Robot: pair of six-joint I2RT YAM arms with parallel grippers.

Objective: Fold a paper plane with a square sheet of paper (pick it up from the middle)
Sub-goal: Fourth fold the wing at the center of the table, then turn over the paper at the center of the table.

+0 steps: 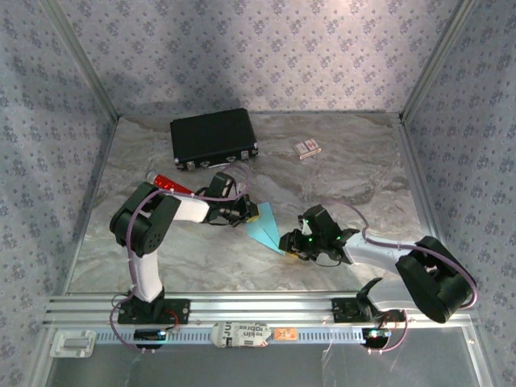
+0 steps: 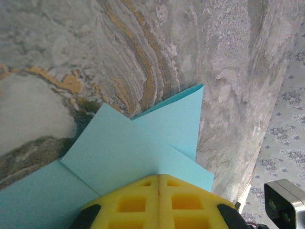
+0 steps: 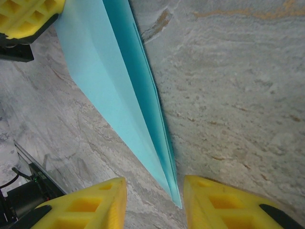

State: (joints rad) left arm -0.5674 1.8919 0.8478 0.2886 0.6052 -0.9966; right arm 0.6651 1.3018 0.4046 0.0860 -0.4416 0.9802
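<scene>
At the middle of the marbled table (image 1: 347, 185), between your two arms, lies the paper plane (image 1: 265, 229), a slim light cyan-blue dart. Its wide end sits at the left gripper (image 1: 251, 215) and its nose reaches into the right gripper (image 1: 288, 244). Your left gripper's jaws are together, the yellow pads (image 2: 138, 202) flush side by side and bearing on the stacked flaps. You cannot tell whether a layer is pinched between them or only pressed beneath. Your right gripper (image 3: 155, 205) stands apart, one pad on either side of the nose, which lies just beside the pad on the right of that wrist view. Bare table shows on its other side, so nothing is clamped there. I judge you well along: the sheet lies as a narrow dart rather than a square, diagonal flaps overlap at the wide end, and long lengthwise folds lie in layers down the body (image 3: 114, 86). What seems left is firming the last crease and perhaps spreading the wings. The rear edge is hidden under the left fingers, the centre crease cannot be traced whole, and from above both grippers cover the ends, so you cannot check symmetry. The black case (image 1: 214, 137), small card box (image 1: 306, 148) and red tube (image 1: 168, 183) sit apart from the work.
</scene>
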